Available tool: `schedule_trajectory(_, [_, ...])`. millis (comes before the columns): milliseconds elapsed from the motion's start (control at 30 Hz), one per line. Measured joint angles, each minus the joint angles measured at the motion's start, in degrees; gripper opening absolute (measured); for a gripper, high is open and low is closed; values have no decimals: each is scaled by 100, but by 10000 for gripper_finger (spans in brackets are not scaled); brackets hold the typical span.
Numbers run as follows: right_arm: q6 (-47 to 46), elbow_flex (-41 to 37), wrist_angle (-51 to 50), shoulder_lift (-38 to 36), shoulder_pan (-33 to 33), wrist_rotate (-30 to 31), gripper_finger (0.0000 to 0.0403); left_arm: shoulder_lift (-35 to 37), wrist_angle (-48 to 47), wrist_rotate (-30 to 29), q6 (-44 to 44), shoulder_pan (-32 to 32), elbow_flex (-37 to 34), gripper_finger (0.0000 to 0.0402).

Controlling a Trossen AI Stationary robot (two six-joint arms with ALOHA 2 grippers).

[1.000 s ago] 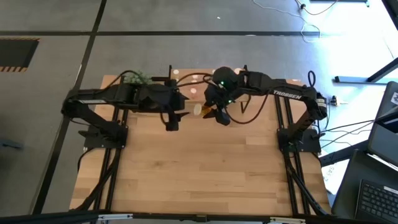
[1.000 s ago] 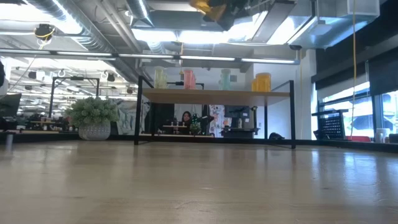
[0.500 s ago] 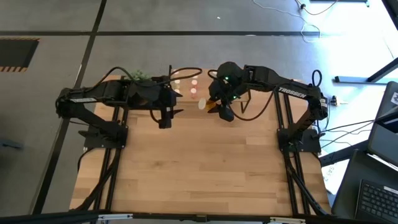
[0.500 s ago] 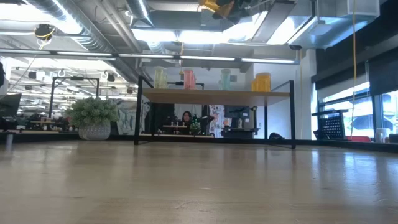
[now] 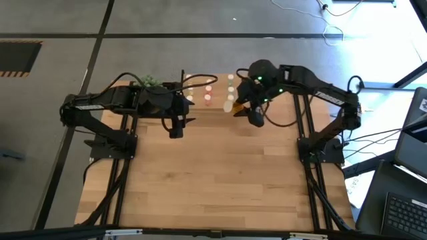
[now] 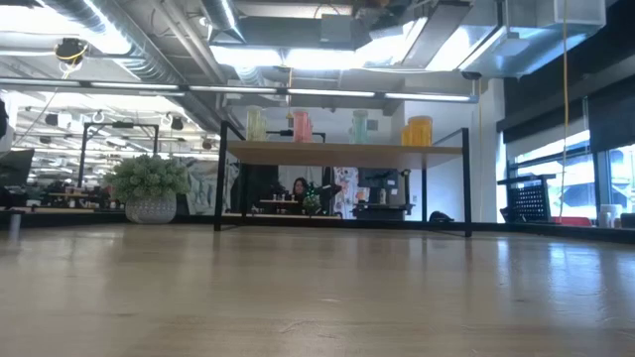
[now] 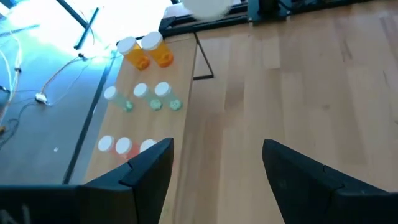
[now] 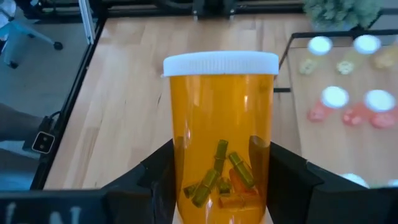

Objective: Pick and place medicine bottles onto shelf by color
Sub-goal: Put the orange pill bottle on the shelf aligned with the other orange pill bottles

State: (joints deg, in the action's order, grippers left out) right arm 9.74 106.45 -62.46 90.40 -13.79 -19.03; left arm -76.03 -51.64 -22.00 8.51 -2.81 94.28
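A large orange medicine bottle (image 8: 221, 124) with a white cap sits in my right gripper (image 5: 239, 110), which is shut on it above the table, just in front of the shelf (image 5: 219, 85). The shelf, a light-wood board on black legs (image 6: 342, 151), stands at the table's far edge. On it stand yellowish (image 6: 256, 124), pink (image 6: 301, 126), green (image 6: 359, 127) and orange bottles (image 6: 417, 131) in groups. My left gripper (image 7: 214, 168) hovers open and holds nothing, left of the right one and near the shelf's front. My right gripper pinches the orange bottle's lower body (image 8: 186, 180) between its two fingers, one on each side. The fingers slant down from the table's right side. The capped end (image 8: 221, 63) points away from the gripper, and the bottle is lifted clear of the table.
A green plant ball in a pot (image 6: 151, 183) stands at the table's far left, beside the shelf. The wooden tabletop (image 5: 213, 173) stretches bare toward the near edge. A person sits in the room behind the shelf (image 6: 297, 187).
My right gripper has risen and gone toward the table's right and far side with the orange bottle, leaving the top of the low view. My left gripper has drawn back a little toward the table's left edge, then kept still.
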Motion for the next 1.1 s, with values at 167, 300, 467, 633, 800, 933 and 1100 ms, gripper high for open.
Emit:
schedule_trajectory(167, [-15, -437, 173, -420, -98, 14, 188, 0, 0, -1, -182, 2, 0, 241])
schedule_trajectory(300, [-177, -1036, 266, -896, -212, 146, 188, 0, 0, 0, -196, 0, 0, 241])
schedule_trajectory(467, [-484, -2104, 1214, -1767, -277, 246, 188, 0, 0, 0, -195, 2, 0, 241])
schedule_trajectory(633, [-1003, -3525, 2758, -2779, -294, 802, 188, -2, 2, 0, -194, 4, 0, 241])
schedule_trajectory(800, [-1512, -4827, 4454, -3423, -292, 1357, 188, -2, 152, -1, -264, 5, 0, 241])
schedule_trajectory(933, [-1630, -5698, 5727, -3672, -292, 1826, 188, -2, 325, 0, -395, 7, 0, 241])
schedule_trajectory(1100, [-1645, -6636, 7074, -3778, -282, 2258, 188, -4, 522, 0, -543, 7, 0, 241])
